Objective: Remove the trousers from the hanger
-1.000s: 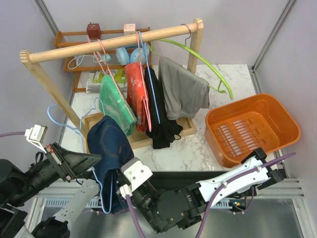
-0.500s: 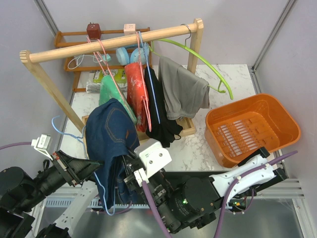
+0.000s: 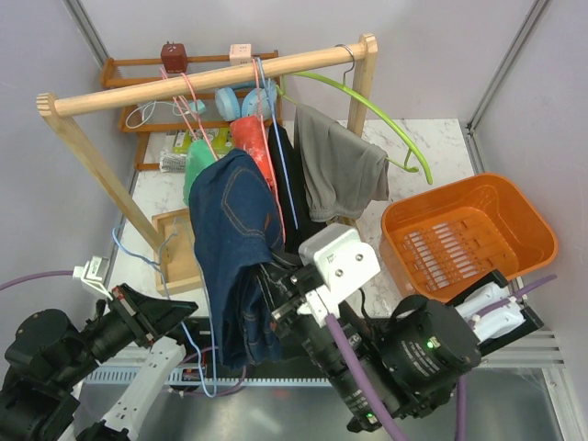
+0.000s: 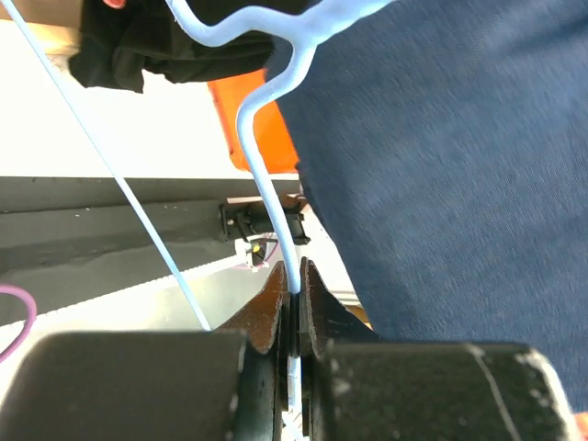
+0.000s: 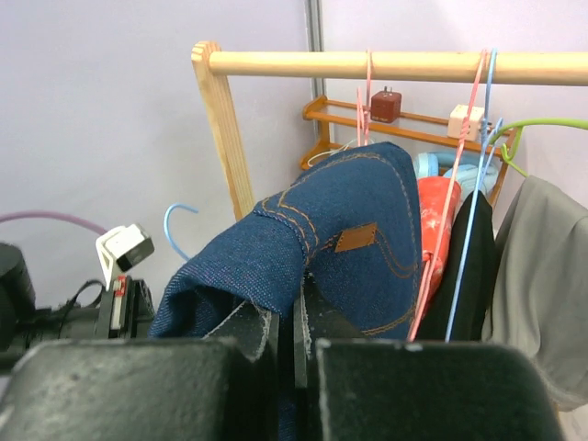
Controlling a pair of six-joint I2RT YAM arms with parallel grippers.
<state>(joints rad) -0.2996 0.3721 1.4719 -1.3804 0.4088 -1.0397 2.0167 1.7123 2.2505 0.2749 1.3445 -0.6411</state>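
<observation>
The navy denim trousers (image 3: 243,230) hang lifted above the table's near edge, draped over my right gripper (image 3: 274,280), which is shut on a fold of the denim (image 5: 358,220). My left gripper (image 3: 179,309) is shut on the wire of the light blue hanger (image 4: 266,175), low at the near left. The hanger's hook (image 3: 124,250) points to the far left, and its lower wire (image 3: 213,354) runs beside the denim. The mint-green trousers (image 3: 196,167) hang on the rail, mostly hidden behind the denim.
The wooden rail (image 3: 211,78) carries a red garment (image 3: 250,138), a black garment (image 3: 292,179) and a grey garment (image 3: 342,175) on a green hanger (image 3: 390,124). An orange basket (image 3: 528,216) sits at the right. The rack's wooden base (image 3: 175,243) lies on the marble top.
My right gripper has risen and moved right and away from me, carrying the denim trousers up. My left gripper, with the blue hanger, has shifted a little lower and to the right.
</observation>
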